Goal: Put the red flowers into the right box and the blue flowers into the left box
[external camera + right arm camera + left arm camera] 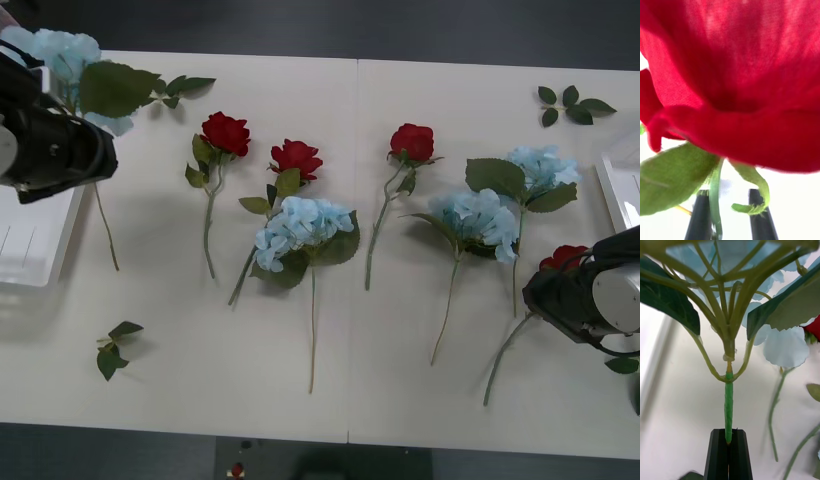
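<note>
My left gripper (80, 150) is at the table's far left, its black fingers shut on the green stem (728, 405) of a blue flower (60, 50) held up beside the left box (30, 250). At the right, my right gripper (555, 290) is at a red flower (565, 257) near the right box (620, 190). That rose's bloom (737, 75) looms close, and its thin stem (715, 202) runs between the parted black fingers (700, 217). Three more red flowers (226, 133) and three blue flowers (300, 225) lie across the table.
Loose leaf sprigs lie at the back right (572, 103), the front left (113, 355) and near the held blue flower (185, 88). The long stems of the lying flowers point toward the table's front edge. A seam (354, 300) splits the white tabletop.
</note>
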Robot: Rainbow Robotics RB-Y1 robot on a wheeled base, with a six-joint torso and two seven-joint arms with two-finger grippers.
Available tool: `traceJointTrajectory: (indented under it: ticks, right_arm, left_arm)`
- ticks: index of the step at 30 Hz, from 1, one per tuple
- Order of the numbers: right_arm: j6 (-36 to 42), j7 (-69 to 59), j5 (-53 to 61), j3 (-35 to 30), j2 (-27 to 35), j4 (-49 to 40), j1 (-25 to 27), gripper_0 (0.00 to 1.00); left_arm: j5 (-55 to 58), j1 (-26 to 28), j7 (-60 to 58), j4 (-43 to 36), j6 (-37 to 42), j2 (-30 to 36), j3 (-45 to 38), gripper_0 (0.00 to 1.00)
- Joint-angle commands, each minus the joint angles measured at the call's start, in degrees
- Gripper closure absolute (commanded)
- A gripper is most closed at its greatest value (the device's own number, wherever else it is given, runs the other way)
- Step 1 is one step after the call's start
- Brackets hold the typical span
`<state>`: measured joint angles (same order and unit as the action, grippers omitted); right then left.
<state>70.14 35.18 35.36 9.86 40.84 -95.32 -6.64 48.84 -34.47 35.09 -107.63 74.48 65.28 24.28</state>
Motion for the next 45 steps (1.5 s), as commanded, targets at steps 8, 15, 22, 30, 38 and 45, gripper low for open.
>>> traceJointTrajectory:
  ticks: [8, 15, 22, 30, 38, 45]
  right_arm:
    - [0.3, 0.3, 0.0, -0.5, 0.5, -3.3, -0.1, 1.00]
    - [3.2, 0.7, 0.4, -2.1, 3.6, -8.1, -0.1, 1.00]
    - [4.9, 2.4, 3.6, -5.8, 8.5, -12.2, -0.1, 1.00]
    - [7.2, 13.6, 6.6, -13.8, 13.0, -12.3, -0.1, 1.00]
    - [12.5, 29.1, 6.5, -22.6, 17.3, -9.3, -3.1, 1.00]
    - [12.8, 40.3, 7.8, -24.4, 20.1, 2.9, -10.3, 1.00]
  left_arm:
    - [4.8, -2.2, 19.7, 25.5, -2.6, 4.7, -10.6, 1.00]
    - [4.9, -2.2, 27.7, 35.6, -8.0, 3.1, -10.6, 1.00]
    - [4.7, -2.2, 30.0, 40.9, -10.9, 0.9, -10.7, 1.00]
    - [4.5, -2.1, 31.2, 41.5, -12.2, 0.5, -10.6, 0.21]
    - [9.3, -2.1, 31.7, 36.4, -12.5, 1.8, -10.7, 0.00]
    - [14.3, -2.1, 30.7, 27.8, -12.3, 2.0, -10.7, 0.00]
